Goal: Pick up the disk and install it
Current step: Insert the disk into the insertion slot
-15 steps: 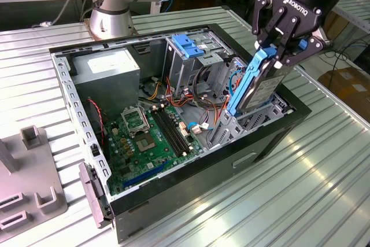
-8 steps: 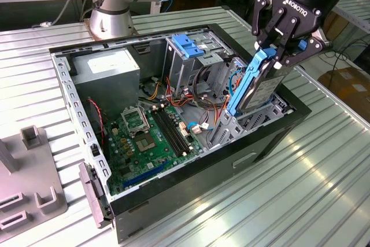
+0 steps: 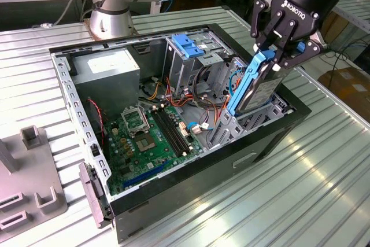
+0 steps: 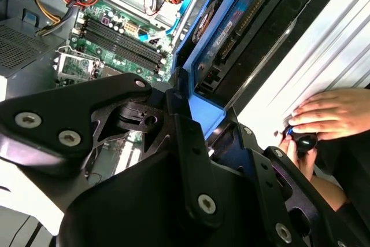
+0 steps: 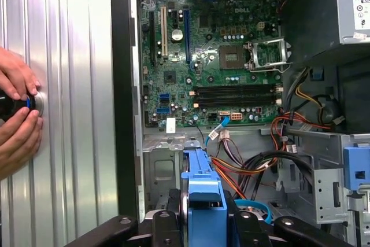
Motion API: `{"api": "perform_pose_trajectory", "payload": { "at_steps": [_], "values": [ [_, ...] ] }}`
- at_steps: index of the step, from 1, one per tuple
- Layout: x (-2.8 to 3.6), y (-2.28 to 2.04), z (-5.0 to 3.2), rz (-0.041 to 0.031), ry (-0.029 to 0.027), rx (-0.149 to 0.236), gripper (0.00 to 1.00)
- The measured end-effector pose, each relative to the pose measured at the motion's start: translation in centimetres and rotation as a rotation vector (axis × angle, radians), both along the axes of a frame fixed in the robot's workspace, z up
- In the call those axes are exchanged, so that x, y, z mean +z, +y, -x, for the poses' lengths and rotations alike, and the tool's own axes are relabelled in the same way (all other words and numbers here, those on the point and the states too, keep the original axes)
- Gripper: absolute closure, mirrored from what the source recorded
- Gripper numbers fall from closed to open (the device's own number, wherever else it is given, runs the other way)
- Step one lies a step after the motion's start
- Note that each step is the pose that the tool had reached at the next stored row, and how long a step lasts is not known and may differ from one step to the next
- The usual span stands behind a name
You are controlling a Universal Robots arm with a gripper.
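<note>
Blue-railed, dark-grey flat hard disk (image 3: 257, 88) hangs tilted at the upper right of the exterior view. My black claw (image 3: 277, 55) pinches its top end, and its lower end is just inside the open black computer case (image 3: 173, 212). I see the case on a ribbed silvery metal table (image 3: 324, 172), with a grey plastic fixture (image 3: 29, 183) lower left and a brown cardboard box (image 3: 347, 82) at the right edge. In the first wrist view a person's hands (image 5: 17, 114) grip a round black knob on the table beside the case.

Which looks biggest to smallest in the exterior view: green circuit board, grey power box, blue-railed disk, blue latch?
1. Green circuit board
2. Grey power box, nearly as large
3. Disk, held in the pincer; nearness may flatter it
4. Blue latch
</note>
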State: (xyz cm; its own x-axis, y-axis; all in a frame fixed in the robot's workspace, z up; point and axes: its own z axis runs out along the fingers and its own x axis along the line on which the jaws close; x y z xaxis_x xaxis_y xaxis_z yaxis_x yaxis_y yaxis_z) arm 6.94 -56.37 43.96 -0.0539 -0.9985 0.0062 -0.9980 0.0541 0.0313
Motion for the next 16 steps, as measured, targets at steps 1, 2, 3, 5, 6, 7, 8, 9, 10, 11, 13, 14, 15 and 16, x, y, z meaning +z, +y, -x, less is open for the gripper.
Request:
{"api": "perform_pose_trajectory", "payload": {
  "at_steps": [1, 2, 3, 5, 6, 7, 8, 9, 10, 11, 13, 14, 15, 16],
  "values": [
    [-0.07, 0.0, 0.0, 0.0001, 0.0, 0.0, 0.63],
    [-0.12, 0.0, 0.0, 0.0, 0.0, 0.0, 0.63],
    [-0.18, 0.0, 0.0, 0.0, 0.0, 0.0, 0.63],
    [-0.32, 0.0, 0.0, 0.0001, 0.0, 0.0, 0.63],
    [-0.41, 0.0, 0.0, 0.0001, 0.0, 0.0, 0.63],
    [-0.49, 0.0, 0.0, 0.0001, 0.0, 0.0, 0.63],
    [-0.55, -0.01, 0.0, 0.0, 0.0, 0.0, 0.63],
    [-0.63, -0.01, 0.0, 0.0001, 0.0, 0.0, 0.63],
    [-0.7, -0.01, 0.0, 0.0001, 0.0, 0.0, 0.63],
    [-0.75, -0.01, 0.0, 0.0, 0.0, 0.0, 0.63],
    [-0.87, -0.01, 0.0, 0.0, 0.0, 0.0, 0.63],
    [-0.93, -0.01, -0.01, 0.0, 0.0, 0.0, 0.63],
    [-0.99, -0.01, -0.01, 0.0001, 0.0, 0.0, 0.63],
    [-1.06, -0.02, -0.01, 0.0001, 0.0, 0.0, 0.63]
  ]
}}
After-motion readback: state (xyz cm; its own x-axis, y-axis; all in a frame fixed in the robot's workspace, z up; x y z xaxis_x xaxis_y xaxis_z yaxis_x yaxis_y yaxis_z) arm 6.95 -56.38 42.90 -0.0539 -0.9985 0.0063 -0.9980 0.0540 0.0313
